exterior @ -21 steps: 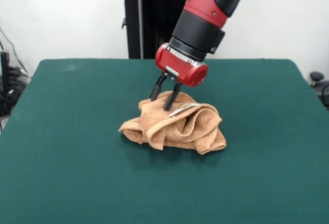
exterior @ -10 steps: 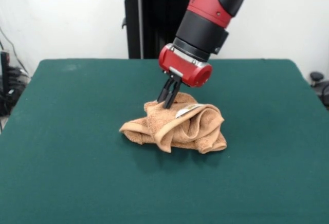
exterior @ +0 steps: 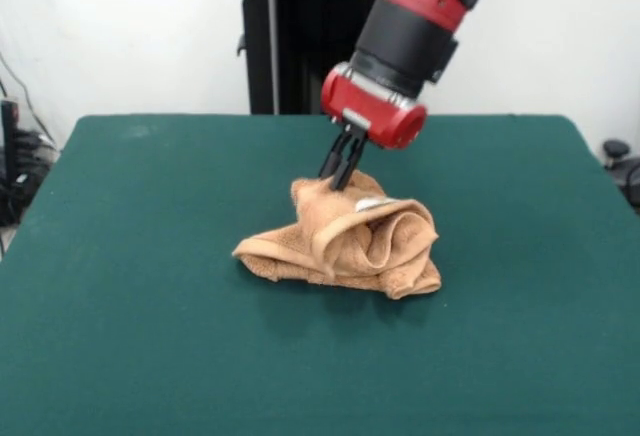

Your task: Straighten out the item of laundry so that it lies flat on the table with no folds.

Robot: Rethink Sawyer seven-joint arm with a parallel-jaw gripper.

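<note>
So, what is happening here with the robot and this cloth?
A red and black arm is working on a small light-brown towel that lies crumpled in a heap on the green table. The gripper has its jaws shut on the top of the heap at its far side, and that part of the towel stands up in a peak under it. The rest is bunched and folded on the table, with a white label showing on top. The towel is not yet flat.

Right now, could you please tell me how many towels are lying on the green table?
1. A crumpled light-brown terry towel sits near the middle of the dark green felt table, its top pinched by the black-fingered gripper. None appears hidden.
</note>
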